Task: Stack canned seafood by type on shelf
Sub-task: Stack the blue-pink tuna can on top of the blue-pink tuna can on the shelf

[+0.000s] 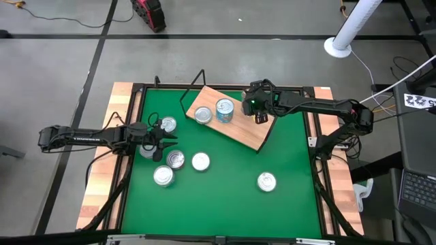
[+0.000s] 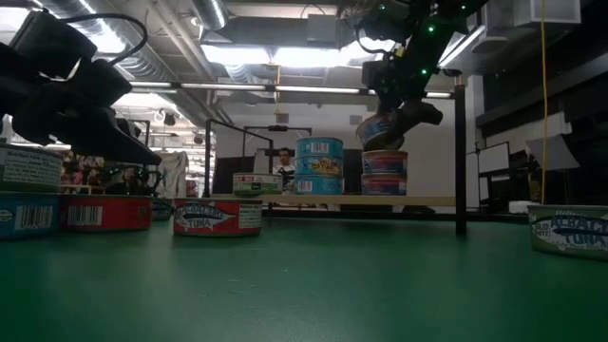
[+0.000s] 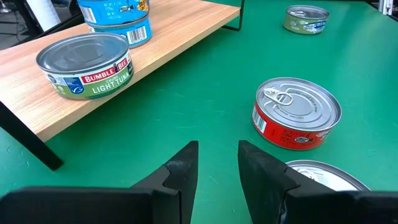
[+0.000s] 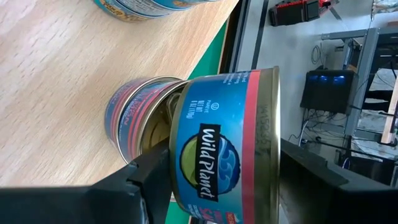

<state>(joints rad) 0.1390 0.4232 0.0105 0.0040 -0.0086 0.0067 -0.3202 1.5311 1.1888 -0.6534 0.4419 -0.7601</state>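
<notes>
right gripper (image 2: 394,119) clamped on Wild Planet tin (image 4: 227,146), tilted | just above matching tin (image 4: 134,118) on shelf (image 1: 238,133), near its right end | needs levelling, lowering | left gripper (image 1: 158,139) parted, among loose tins on mat

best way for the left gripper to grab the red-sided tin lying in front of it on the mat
Grip the red tin across its red side wall, coming straight down from above. It lies flat on the green mat, pull-tab lid up, so only the low curved wall gives opposing faces. The left gripper is open. Another tin sits close beside it, so set the fingers clear of that side.
</notes>
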